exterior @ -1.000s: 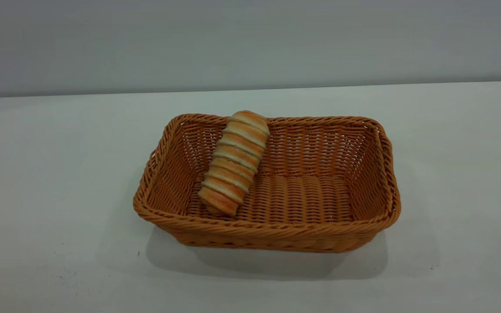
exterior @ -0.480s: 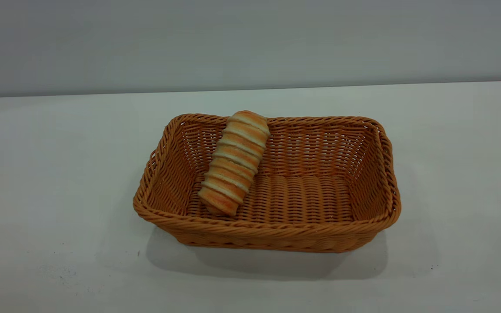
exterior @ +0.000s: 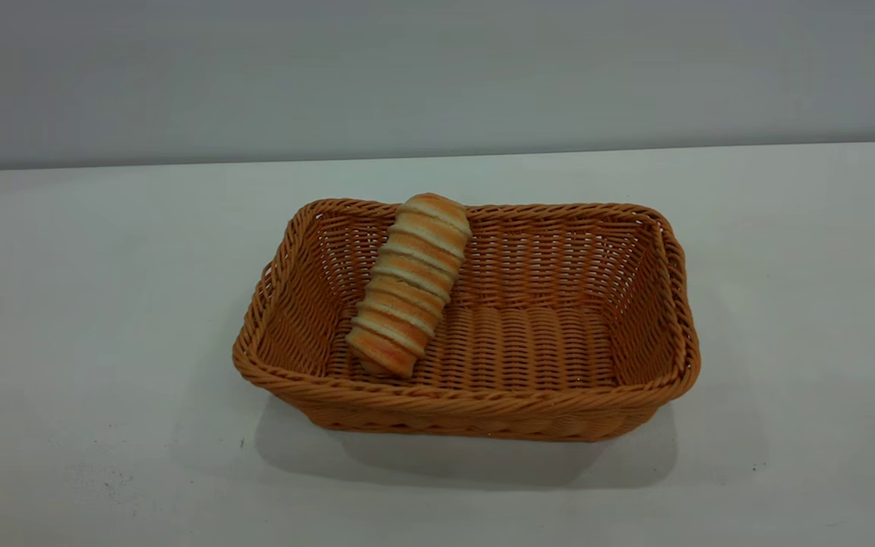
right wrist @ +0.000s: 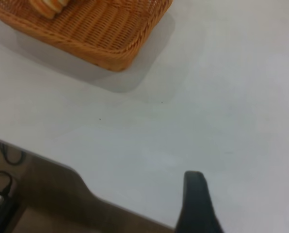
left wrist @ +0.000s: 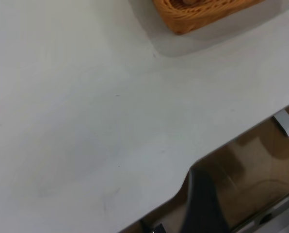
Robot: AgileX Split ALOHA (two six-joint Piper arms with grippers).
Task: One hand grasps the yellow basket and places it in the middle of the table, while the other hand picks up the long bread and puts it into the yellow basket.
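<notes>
- Exterior view: the basket (exterior: 483, 395) sits on the white table (exterior: 88, 304) about mid-frame, long side across the view, all rim edges but the back one free of contact
- The bread (exterior: 409, 282) lies inside the basket's left half, tilted: its lower end rests on the woven floor toward 7 o'clock near the front wall, its upper end leans against the back rim toward 1 o'clock and pokes just above it
- The right half of the basket floor is bare wicker; a soft shadow falls on the table at the basket's 6 o'clock side
- A few dark specks mark the table toward 8 o'clock from the basket; neither arm shows in this view
- Left wrist view: one corner of the basket (left wrist: 202, 14) shows far off, well apart from the left gripper (left wrist: 202, 204), of which only one dark blurred finger shows over the table (left wrist: 86, 121) edge; I cannot tell whether it is apart or together
- Right wrist view: a basket (right wrist: 101, 34) corner with one end of the bread (right wrist: 50, 6) showing over the rim; the right gripper (right wrist: 197, 204) shows as a single dark finger above the table (right wrist: 222, 97), well apart from the basket, and I cannot tell its state either
</notes>
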